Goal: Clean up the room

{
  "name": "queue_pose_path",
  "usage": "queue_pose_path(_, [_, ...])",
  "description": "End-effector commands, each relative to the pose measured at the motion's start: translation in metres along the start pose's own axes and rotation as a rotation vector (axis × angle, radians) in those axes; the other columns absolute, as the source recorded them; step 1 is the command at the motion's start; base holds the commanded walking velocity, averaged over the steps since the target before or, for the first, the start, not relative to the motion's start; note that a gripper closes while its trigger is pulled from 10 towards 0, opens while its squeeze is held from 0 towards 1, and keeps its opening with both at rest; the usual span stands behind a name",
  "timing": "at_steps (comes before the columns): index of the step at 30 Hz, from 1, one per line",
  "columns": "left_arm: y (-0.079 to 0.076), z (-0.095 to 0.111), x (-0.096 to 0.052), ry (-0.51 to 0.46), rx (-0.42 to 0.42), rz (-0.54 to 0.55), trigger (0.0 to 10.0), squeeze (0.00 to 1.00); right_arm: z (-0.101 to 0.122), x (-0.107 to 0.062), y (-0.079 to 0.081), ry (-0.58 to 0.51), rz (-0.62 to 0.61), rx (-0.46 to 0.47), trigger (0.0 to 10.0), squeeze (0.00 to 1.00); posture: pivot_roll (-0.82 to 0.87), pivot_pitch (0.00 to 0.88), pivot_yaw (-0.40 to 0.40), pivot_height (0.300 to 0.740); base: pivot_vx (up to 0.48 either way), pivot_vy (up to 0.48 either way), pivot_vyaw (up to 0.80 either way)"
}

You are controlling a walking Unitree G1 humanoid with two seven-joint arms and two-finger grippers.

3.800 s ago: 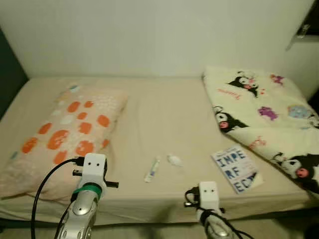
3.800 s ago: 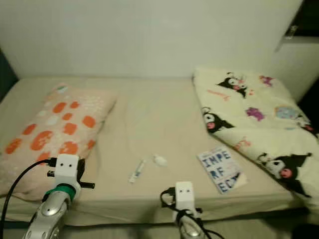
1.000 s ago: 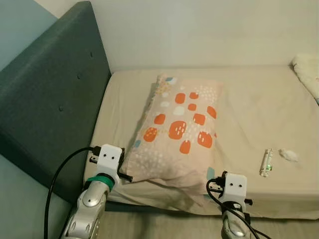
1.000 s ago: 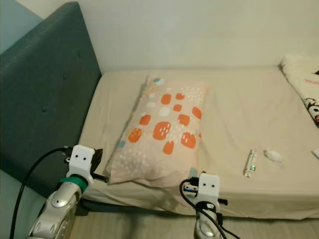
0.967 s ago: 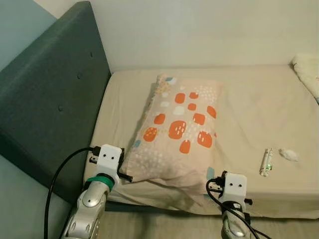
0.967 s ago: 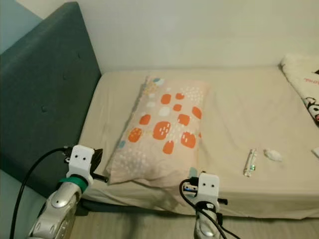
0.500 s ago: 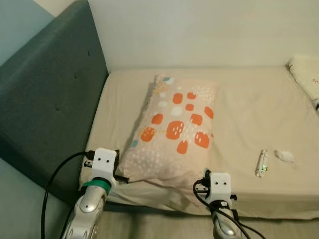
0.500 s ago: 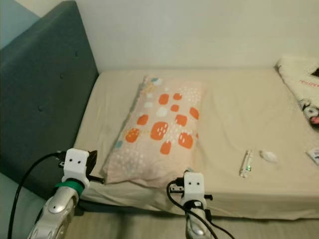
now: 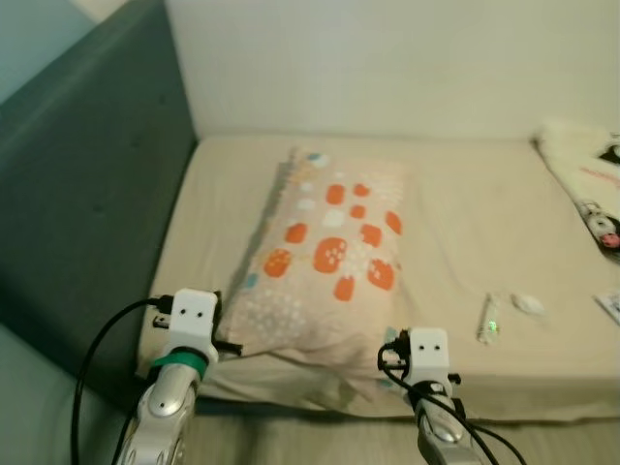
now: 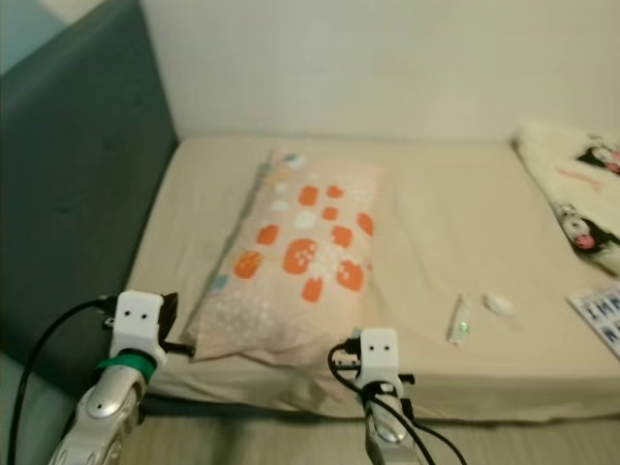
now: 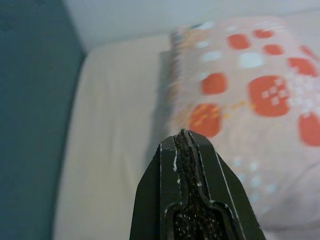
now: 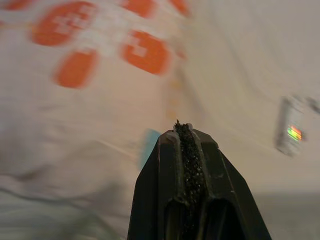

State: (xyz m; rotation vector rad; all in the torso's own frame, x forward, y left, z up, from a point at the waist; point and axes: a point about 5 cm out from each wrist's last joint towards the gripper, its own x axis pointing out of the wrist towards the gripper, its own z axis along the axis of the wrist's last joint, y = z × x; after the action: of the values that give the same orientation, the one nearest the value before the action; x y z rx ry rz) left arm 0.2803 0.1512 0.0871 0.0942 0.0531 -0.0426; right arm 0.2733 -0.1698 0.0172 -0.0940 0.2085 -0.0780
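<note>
Ahead, from the head views, the pillow point(image 9: 327, 254) is lying lengthwise on the bed point(image 9: 465, 208), its long axis running from the near edge toward the wall, leaning slightly right. Right of it a tube point(image 9: 489, 318) is pointing the same way, a wad point(image 9: 528, 302) just beside. Left gripper point(image 11: 183, 134) is sitting pressed closed, aiming at the pillow's corner. Right gripper point(image 12: 183, 125) is likewise sitting closed over the pillow's edge.

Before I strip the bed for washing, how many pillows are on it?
1: the orange-spotted pillow lies lengthwise on the mattress, near the headboard. The blanket might hide another.
</note>
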Motion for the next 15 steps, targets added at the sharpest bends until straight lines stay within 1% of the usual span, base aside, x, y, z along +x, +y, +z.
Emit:
queue_pose_path(1, [-0.0046,-0.0017,0.0005,0.012,-0.014,-0.013,10.0,0.0,-0.0079,-0.004,0.0015,0.036,-0.001,0.014,10.0,0.0,0.02,0.037,0.069,0.74,0.379,0.0,0.0])
queue_pose_path(6, [-0.0053,-0.0012,0.0012,0.012,-0.014,-0.013,10.0,0.0,-0.0082,-0.0048,0.0059,0.037,0.007,0.016,10.0,0.0,0.03,0.039,0.071,0.74,0.377,0.0,0.0])
queue_pose_path(7, [-0.0053,-0.0011,0.0012,0.012,-0.016,-0.013,10.0,0.0,-0.008,-0.0047,0.0068,0.037,0.014,-0.001,10.0,0.0,0.03,0.039,0.071,0.74,0.375,0.0,0.0])
queue_pose_path(8, [-0.0051,-0.001,0.0013,0.012,-0.014,-0.014,10.0,0.0,-0.0079,-0.0043,0.0079,0.037,0.023,-0.027,10.0,0.0,0.03,0.04,0.072,0.74,0.379,0.0,0.41])
queue_pose_path(11, [-0.0047,-0.0008,0.0016,0.012,-0.012,-0.014,10.0,0.0,-0.0084,-0.0041,0.0091,0.042,0.029,-0.041,10.0,0.0,0.03,0.041,0.072,0.74,0.379,0.0,0.5])
queue_pose_path(12, [-0.0046,-0.0009,0.0018,0.014,-0.01,-0.015,10.0,0.0,-0.0092,-0.0044,0.0079,0.047,0.014,-0.01,10.0,0.0,0.03,0.042,0.073,0.74,0.356,0.0,0.0])
queue_pose_path(14, [-0.0046,-0.0009,0.0018,0.014,-0.01,-0.015,10.0,0.0,-0.0092,-0.0044,0.0079,0.047,0.014,-0.01,10.0,0.0,0.03,0.042,0.073,0.74,0.356,0.0,0.0])
queue_pose_path(15, [-0.0047,-0.0009,0.0018,0.015,-0.009,-0.016,10.0,0.0,-0.0097,-0.0047,0.0069,0.05,0.003,0.011,10.0,0.0,0.03,0.042,0.073,0.74,0.356,0.0,0.0])
